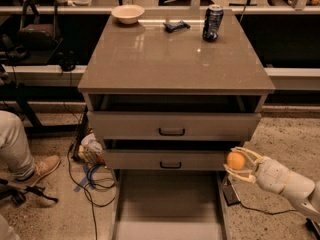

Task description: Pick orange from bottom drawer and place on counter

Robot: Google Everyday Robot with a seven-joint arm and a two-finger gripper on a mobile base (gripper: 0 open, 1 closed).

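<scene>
My gripper (238, 162) is shut on the orange (235, 160), a small round fruit. It holds it in the air at the right of the cabinet, beside the middle drawer's right end and above the bottom drawer's right side. The white arm reaches in from the lower right. The bottom drawer (170, 204) is pulled out toward me and its tray shows nothing inside. The counter (165, 59) is the glossy grey-brown top, well above the orange.
On the counter's far edge stand a cream bowl (128, 13), a small dark object (177, 26) and a soda can (212, 22). Two upper drawers with black handles (171, 131) are slightly open. A person's leg and shoe (25, 156) and cables (92, 179) are at left.
</scene>
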